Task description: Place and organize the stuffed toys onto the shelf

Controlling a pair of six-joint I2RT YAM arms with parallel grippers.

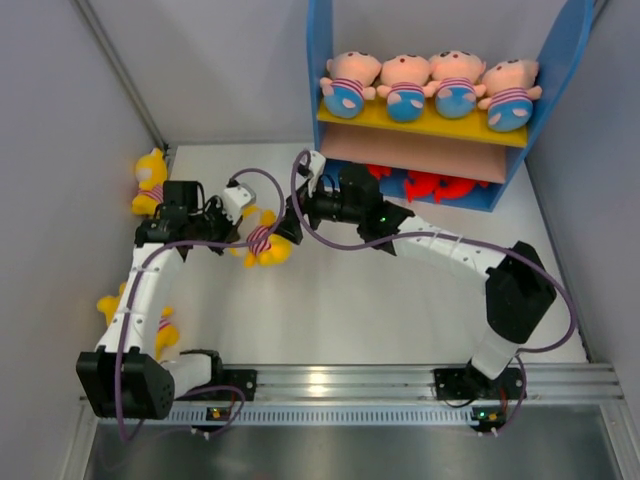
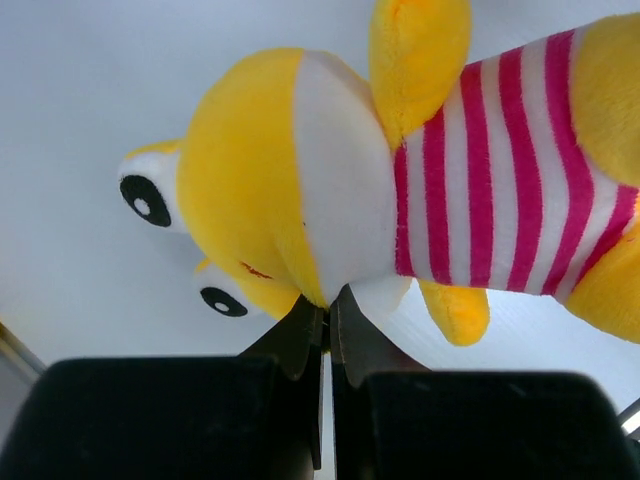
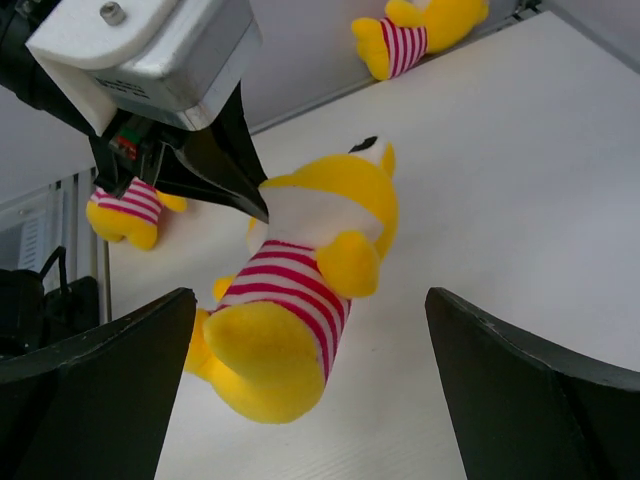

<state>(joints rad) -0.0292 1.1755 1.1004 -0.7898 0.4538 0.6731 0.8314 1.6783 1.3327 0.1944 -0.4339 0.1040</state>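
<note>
Three yellow figures in red-striped shirts are off the shelf, listed from the bottom of the top view upward.

1. Yellow figure, spare (image 1: 142, 322): lower left, lying on the table (image 1: 380, 300) and partly hidden by the left arm.

2. Yellow figure, held (image 1: 262, 243): centre left, between the two grippers.
- Left gripper (image 2: 326, 318): fingers pinched nearly together on the white plush under the chin.
- Right gripper (image 1: 288, 226): fingers spread wide and holding nothing, with the toy framed between them in the right wrist view.
- Long axis: in the right wrist view it runs from the feet at lower left, nearest the lens, to the head at upper right.
- Facing: the face is turned away from that camera, and the feet point toward the right gripper.
- It is clear of the table.

3. Yellow figure, spare (image 1: 150, 183): upper left, against the wall.

4. Shelf (image 1: 320, 60): upper right.
- Red sharks (image 1: 440, 186) lie on the blue base.
- The pinkish middle board (image 1: 400, 150) shows nothing on its visible part.
- Four boy dolls (image 1: 430, 85) sit in a row on the yellow upper board (image 1: 420, 120).

Step in hand, as judged: a hand-over from left arm to right, since the shelf stands on the right arm's side.

Next move, as judged:
- The right fingers close across the striped trunk.
- The left pinch lets go only once that grip is firm.
- The figure then goes to the middle board, the likely place for the yellow set.
</note>
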